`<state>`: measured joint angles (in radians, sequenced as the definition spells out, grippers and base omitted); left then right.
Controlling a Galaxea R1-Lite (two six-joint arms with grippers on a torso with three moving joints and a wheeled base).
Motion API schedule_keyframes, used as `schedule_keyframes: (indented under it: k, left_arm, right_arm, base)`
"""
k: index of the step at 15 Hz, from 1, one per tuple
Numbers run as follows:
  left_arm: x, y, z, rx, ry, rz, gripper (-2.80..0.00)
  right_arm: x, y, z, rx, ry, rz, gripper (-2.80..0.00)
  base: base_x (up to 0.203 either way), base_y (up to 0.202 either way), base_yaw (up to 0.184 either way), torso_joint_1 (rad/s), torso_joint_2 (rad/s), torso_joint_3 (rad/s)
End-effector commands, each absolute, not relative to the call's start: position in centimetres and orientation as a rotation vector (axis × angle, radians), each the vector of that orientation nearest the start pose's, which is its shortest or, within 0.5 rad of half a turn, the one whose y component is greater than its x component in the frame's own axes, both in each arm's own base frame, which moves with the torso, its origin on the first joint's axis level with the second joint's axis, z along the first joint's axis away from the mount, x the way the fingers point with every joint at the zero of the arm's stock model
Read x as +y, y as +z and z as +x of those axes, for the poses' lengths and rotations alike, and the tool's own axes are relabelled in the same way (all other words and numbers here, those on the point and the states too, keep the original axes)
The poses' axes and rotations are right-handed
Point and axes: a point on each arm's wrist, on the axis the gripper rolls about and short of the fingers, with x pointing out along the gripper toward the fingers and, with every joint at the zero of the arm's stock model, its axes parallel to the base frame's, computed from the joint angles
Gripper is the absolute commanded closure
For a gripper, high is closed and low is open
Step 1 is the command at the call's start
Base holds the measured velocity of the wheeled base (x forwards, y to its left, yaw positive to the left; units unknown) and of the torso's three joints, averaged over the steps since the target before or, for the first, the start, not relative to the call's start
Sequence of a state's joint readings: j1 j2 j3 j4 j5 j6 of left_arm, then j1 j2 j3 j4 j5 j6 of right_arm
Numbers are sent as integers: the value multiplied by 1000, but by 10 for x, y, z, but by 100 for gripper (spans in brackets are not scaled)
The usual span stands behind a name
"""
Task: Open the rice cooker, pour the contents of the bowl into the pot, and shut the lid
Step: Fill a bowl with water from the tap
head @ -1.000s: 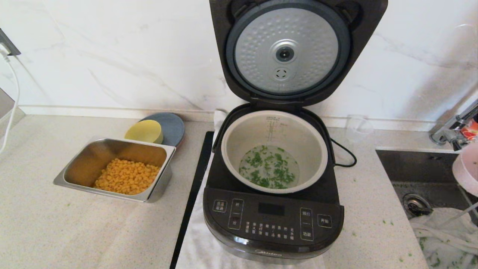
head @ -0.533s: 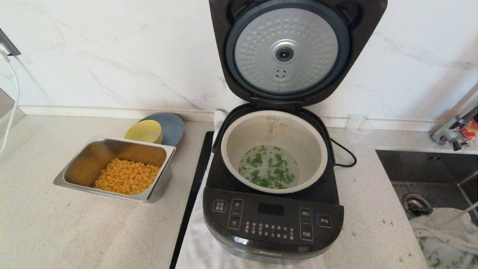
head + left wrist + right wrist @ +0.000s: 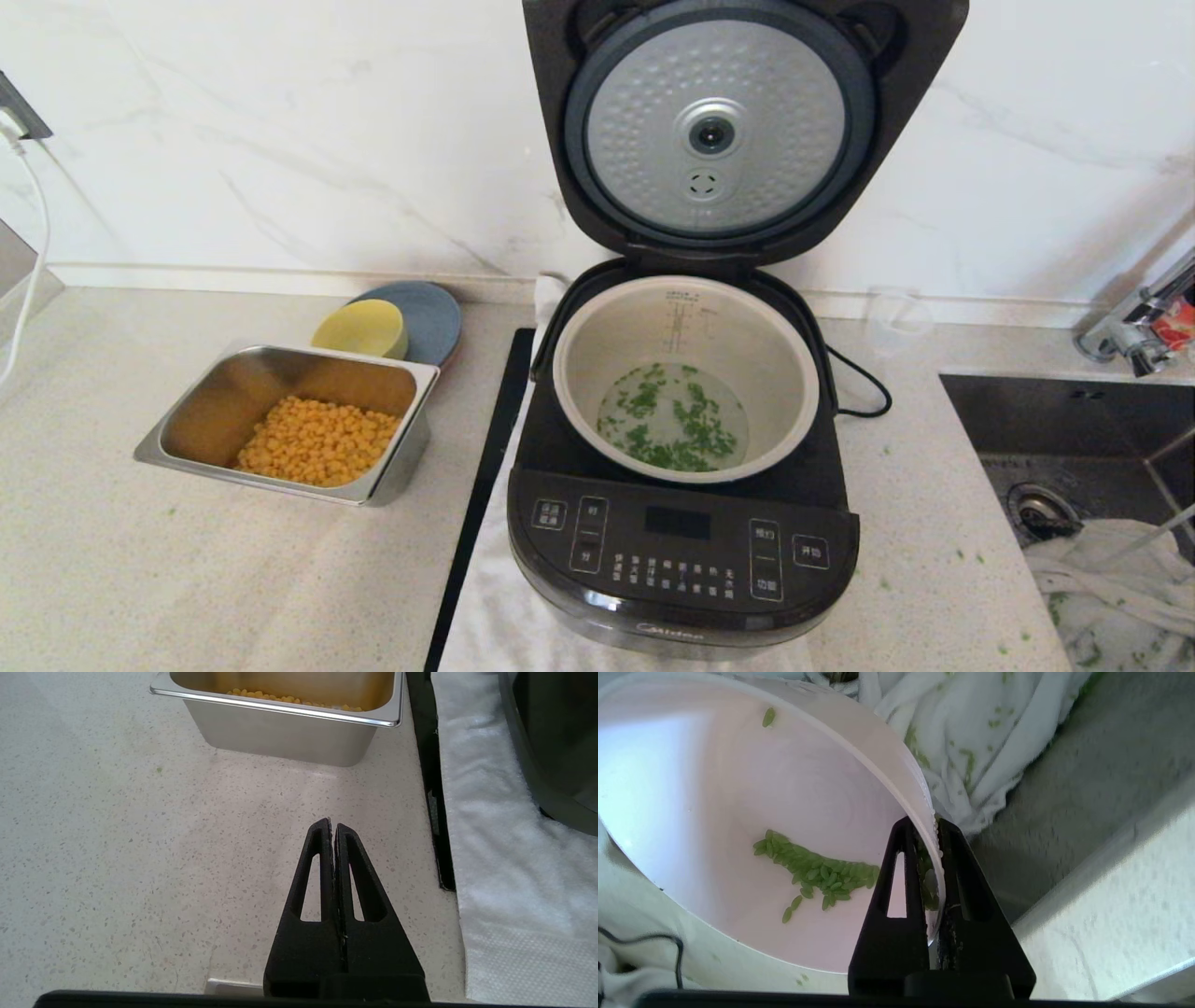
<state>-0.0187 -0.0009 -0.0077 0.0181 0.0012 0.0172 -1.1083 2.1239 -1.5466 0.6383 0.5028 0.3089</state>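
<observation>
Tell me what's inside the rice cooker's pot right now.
The pot holds a shallow pool of cloudy water with chopped green bits scattered across it. Its grey wall above shows printed measuring marks. Whether rice lies under the water cannot be seen.

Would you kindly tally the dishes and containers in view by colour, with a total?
Pink: 1, the bowl, clamped in the right gripper over the sink
Yellow: 1, the small bowl
Blue-grey: 1, the plate under it
Steel: 1, the corn tray
Light grey: 1, the pot in the rice cooker
Clear: 1, the cup behind the rice cooker's right side
Total: 6
</observation>
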Motion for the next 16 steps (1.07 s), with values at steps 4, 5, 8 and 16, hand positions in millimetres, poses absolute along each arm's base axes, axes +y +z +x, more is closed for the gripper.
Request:
schedule_keyframes:
  k: [4, 5, 8, 16]
  left_arm:
    - [0, 76, -24, 8, -17, 17, 0]
    - [0, 76, -24, 8, -17, 17, 0]
    - [0, 76, -24, 8, -17, 17, 0]
    - [0, 76, -24, 8, -17, 17, 0]
  right_arm:
    - [-356, 113, 189, 781, -677, 1199, 0]
    - [-360, 111, 191, 771, -684, 1208, 0]
    - [-368, 113, 201, 744, -687, 1208, 0]
    - [-369, 107, 225, 749, -667, 1219, 0]
  base:
    - [0, 0, 0, 0, 0, 0]
    - [0, 0, 0, 0, 0, 0]
    - [0, 0, 0, 0, 0, 0]
    - [0, 0, 0, 0, 0, 0]
